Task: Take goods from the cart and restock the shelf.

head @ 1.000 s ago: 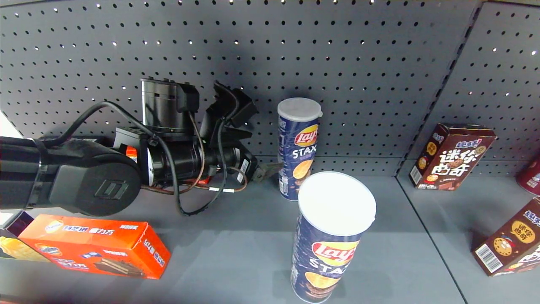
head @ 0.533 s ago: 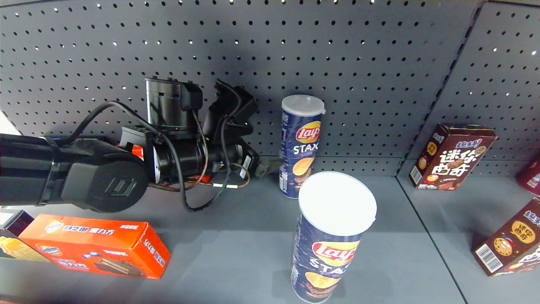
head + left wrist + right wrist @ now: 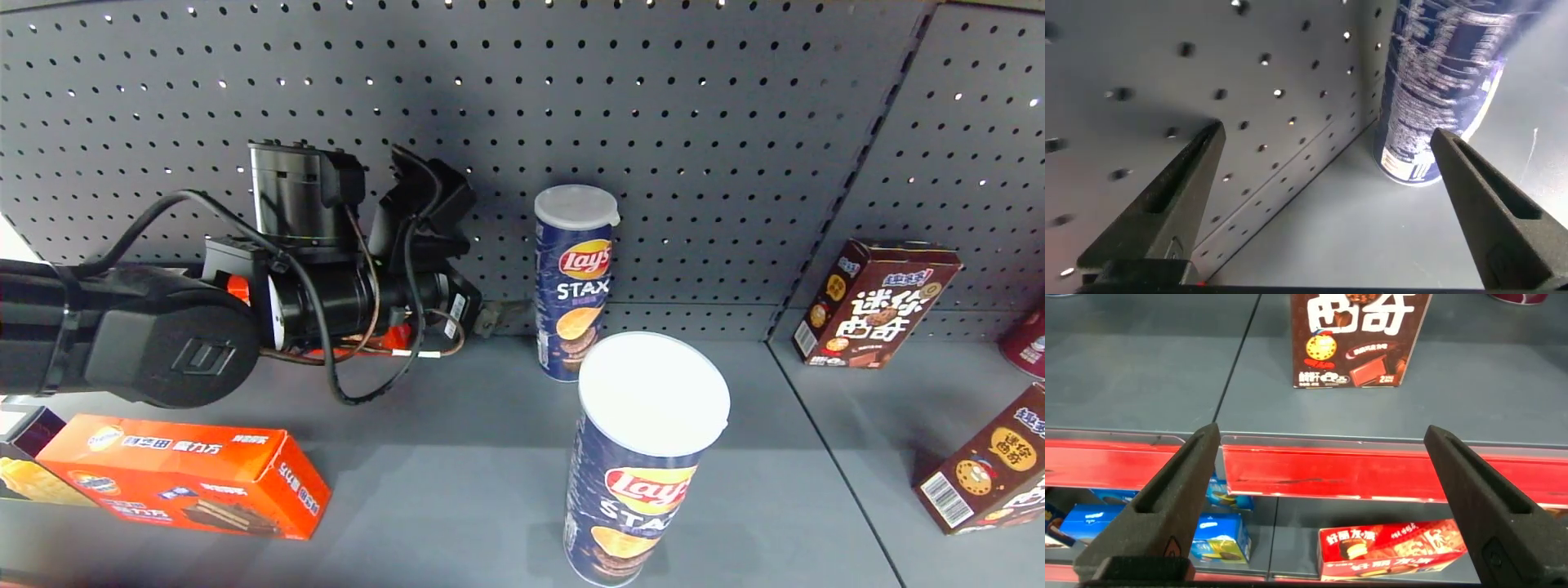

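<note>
Orange box [image 3: 184,474], brown box [image 3: 882,304], pegboard [image 3: 653,98]

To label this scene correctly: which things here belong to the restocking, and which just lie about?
Job: left tool, open beside the rear chips can; shelf.
Lying about: front chips can, orange box, brown boxes.

Head view: dim overall. Dark grey perforated metal back panel [image 3: 735,122] leaks bright pinpricks through scattered holes. Black left arm [image 3: 131,343] throws a broad soft shadow on the panel behind it and a fainter one on the matte grey shelf board [image 3: 457,490]. Flat white plastic lid [image 3: 653,392] of the near dark blue crisp tube [image 3: 629,506] glares, almost featureless. Hole rows bow and the panel seam leans near the right edge: wide-lens bending.

Left wrist view: same back panel [image 3: 1167,82], some holes glowing; pale sheen on the shelf board [image 3: 1372,237].

Right wrist view: even light. Glossy red shelf-edge strip [image 3: 1372,469] carries faint streaky reflections; bay [image 3: 1290,531] beneath it sits in shade.
</note>
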You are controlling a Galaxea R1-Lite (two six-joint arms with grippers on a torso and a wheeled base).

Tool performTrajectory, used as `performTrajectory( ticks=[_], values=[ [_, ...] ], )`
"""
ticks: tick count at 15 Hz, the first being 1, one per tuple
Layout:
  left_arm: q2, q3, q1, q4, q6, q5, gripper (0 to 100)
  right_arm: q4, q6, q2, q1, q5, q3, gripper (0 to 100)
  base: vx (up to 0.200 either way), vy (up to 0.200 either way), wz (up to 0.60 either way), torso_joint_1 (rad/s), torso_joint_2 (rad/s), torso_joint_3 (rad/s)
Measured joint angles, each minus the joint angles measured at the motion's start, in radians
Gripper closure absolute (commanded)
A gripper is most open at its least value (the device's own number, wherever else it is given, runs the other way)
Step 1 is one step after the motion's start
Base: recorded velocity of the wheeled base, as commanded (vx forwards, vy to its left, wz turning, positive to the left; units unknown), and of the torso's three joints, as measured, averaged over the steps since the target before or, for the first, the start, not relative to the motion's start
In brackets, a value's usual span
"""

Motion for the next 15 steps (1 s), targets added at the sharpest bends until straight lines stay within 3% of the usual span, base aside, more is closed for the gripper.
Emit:
performTrajectory(
  ticks=[7,15],
  values=[
    [-0.183,0.119,-0.011,0.008,-0.005,0.072,0,0.0,0.0,0.0,0.0,0.0,0.0,0,0.0,0.0,0.0,0.0,0.0,0.0],
    [-0.574,0.351,-0.097,0.002,-0.001,0.402,0,0.0,0.0,0.0,0.0,0.0,0.0,0,0.0,0.0,0.0,0.0,0.0,0.0]
  ],
)
